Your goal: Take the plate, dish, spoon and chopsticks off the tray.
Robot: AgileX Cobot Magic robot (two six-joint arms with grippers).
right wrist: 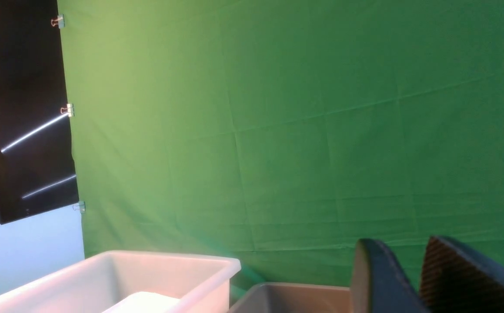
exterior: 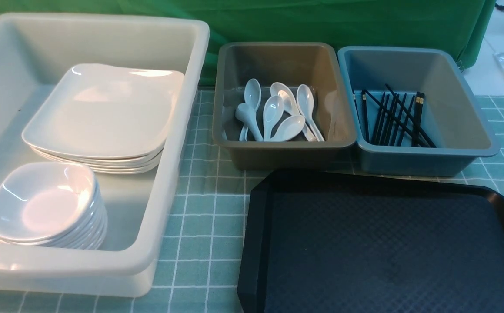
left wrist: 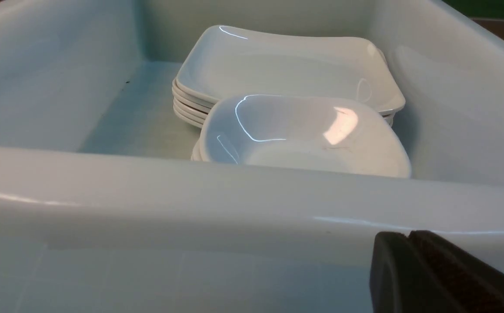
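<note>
**Tray bare; tableware sorted into three tubs**

Hidden or cut off: right gripper (right wrist: 402, 256) is out of the front view; its wrist view shows only two dark fingertips with a narrow gap between them and nothing in the gap, jaws slightly parted. Left gripper (left wrist: 410, 237) shows only as a dark corner at the near left edge of the front view; in its wrist view the two pads meet with no gap, closed on nothing. The tray (exterior: 260, 243) is cut off at the near and right borders of the front view.

Edges and room: tray sits at the near right of the desk (exterior: 199, 217), floor bare. White tub (exterior: 178, 182) fills the left side; a strip of checked cloth lies open between it and the tray. Grey-brown tub (exterior: 228, 108) and blue tub (exterior: 473, 117) stand side by side at the far edge, just behind the tray, walls touching.

Materials and shapes: plate (exterior: 104, 111), glossy white, soft-cornered, tops a stack in the white tub's far half; small deep dishes (exterior: 38, 202) stacked in its near left corner. White spoons (exterior: 273, 113) lie loosely heaped in the grey-brown tub. Black chopsticks (exterior: 393, 115), some crossed, lie in the blue tub. Tray floor is diamond-textured with a raised sloping rim
</note>
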